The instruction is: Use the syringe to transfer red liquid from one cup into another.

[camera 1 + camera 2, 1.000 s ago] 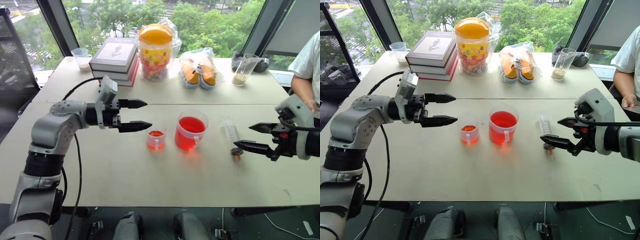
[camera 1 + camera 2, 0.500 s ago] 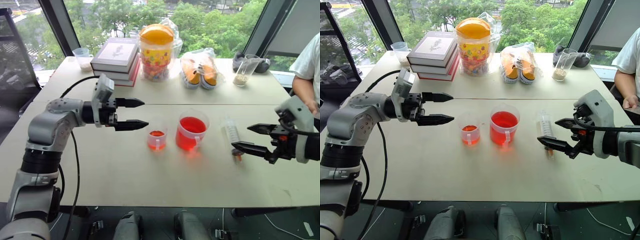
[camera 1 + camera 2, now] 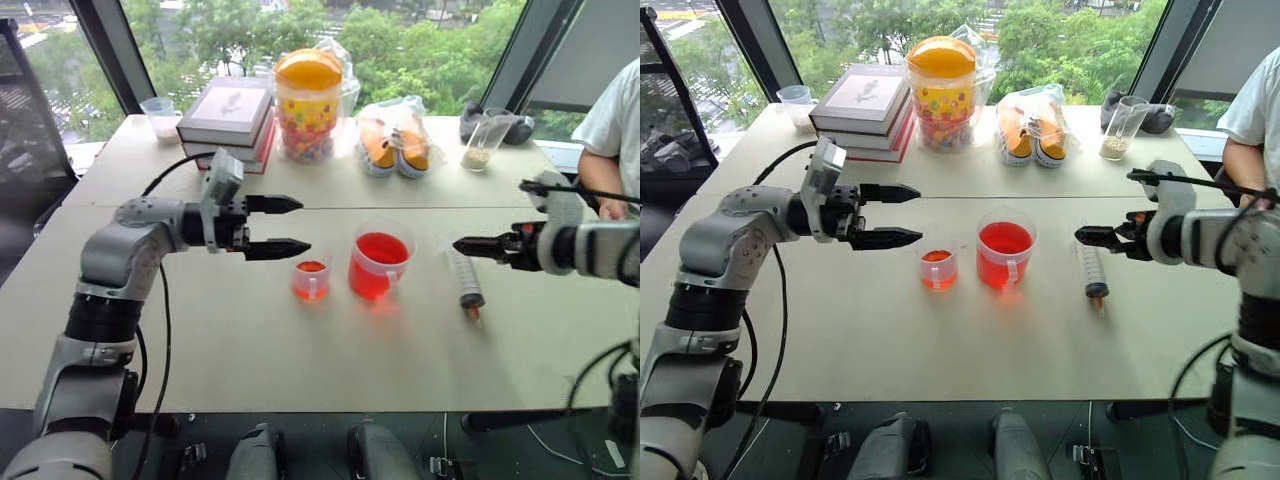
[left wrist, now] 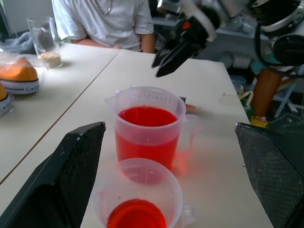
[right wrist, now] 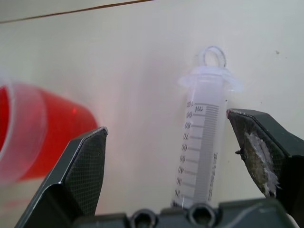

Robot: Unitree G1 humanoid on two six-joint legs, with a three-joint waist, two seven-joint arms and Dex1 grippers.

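Clear syringe (image 3: 1092, 268) lies untouched; the right pincer (image 3: 1080, 236), jaws wide, has moved forward over its plunger end.

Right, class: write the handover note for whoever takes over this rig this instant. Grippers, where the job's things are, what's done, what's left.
Left gripper: open, empty, hovering beside the small cup.
Right gripper: open, empty, above the syringe, not gripping it.
Syringe lies flat on the table, right of the handled cup.
Handled cup holds plenty of red liquid; small cup has a little at the bottom.
Left: grasp syringe, draw from the handled cup, empty into the small cup.
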